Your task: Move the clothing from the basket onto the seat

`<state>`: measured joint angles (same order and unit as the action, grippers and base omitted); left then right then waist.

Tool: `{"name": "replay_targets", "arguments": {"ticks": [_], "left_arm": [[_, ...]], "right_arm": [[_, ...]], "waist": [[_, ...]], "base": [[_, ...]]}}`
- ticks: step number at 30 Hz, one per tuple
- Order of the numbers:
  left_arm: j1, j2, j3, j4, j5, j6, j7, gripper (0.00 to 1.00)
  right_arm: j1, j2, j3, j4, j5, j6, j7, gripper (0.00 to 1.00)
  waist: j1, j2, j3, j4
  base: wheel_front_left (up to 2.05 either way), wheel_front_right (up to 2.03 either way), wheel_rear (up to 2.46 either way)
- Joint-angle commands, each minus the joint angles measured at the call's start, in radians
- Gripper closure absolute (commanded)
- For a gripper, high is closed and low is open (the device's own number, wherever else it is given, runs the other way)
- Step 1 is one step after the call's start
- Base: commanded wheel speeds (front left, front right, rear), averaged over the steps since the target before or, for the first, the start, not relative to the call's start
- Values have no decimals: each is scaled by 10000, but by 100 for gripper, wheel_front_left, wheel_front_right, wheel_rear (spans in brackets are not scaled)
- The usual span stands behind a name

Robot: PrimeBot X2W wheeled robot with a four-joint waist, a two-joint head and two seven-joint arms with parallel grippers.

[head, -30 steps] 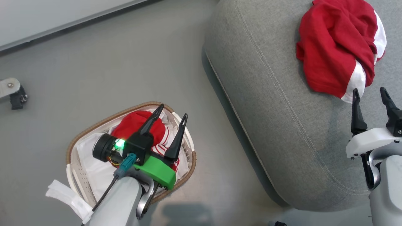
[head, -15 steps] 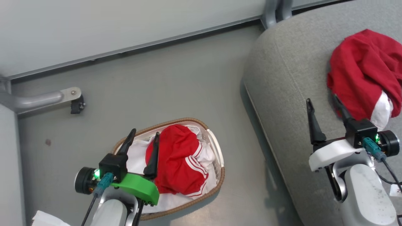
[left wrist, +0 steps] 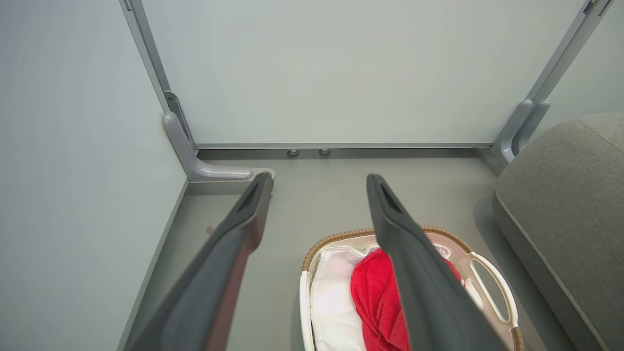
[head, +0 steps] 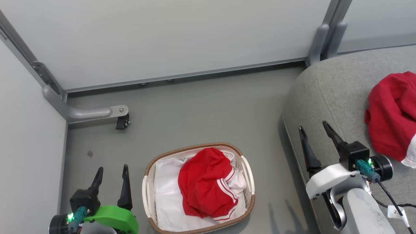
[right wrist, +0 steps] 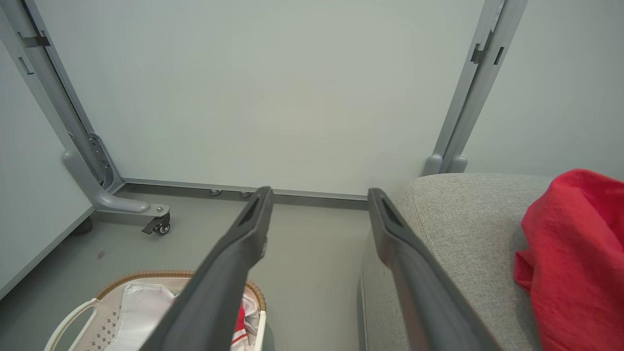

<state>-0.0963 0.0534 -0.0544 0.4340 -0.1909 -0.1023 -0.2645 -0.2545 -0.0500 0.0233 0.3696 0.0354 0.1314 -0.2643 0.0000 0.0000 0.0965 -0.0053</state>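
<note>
Now that both arms have backed off, the seat (head: 338, 97) on the right has one red top (head: 390, 117), the basket (head: 195, 145) still holds red shorts (head: 204, 185), and left hand (head: 112, 168) and right hand (head: 313, 126) gape empty, so probably one trip left.

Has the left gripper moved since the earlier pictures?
Yes. The left gripper was above the basket; now it hangs left of it, over the floor.

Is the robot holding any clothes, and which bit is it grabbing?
Nothing is held. The left gripper and right gripper are both open and empty; red shorts lie in the basket.
</note>
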Motion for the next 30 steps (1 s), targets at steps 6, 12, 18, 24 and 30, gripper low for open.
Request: {"name": "replay_targets", "arguments": {"ticks": [6, 12, 18, 24, 30], "left_arm": [[612, -14, 363, -56, 45, -32, 1, 0], [683, -19, 173, -71, -201, -85, 2, 0], [43, -19, -357, -252, -466, -182, 2, 0], [-1068, -14, -1053, -64, -827, -253, 3, 0], [-2322, -8, -1806, 386, -919, -282, 2, 0]], "right_arm": [[529, -34, -14, 207, 191, -14, -3, 0], [546, -32, -43, 211, 153, -14, -3, 0], [-1, -30, -67, 6, 322, -14, -3, 0], [-887, -35, 69, -357, 317, -14, -3, 0], [-1797, -29, 86, -907, 587, -14, -3, 0]], "waist": [[0, 0, -591, 347], [0, 0, -435, 272], [0, 0, 380, 94], [0, 0, 1717, -219], [0, 0, 3055, -617]], "base": [[0, 0, 0], [0, 0, 0], [0, 0, 0], [0, 0, 0], [0, 0, 0]]}}
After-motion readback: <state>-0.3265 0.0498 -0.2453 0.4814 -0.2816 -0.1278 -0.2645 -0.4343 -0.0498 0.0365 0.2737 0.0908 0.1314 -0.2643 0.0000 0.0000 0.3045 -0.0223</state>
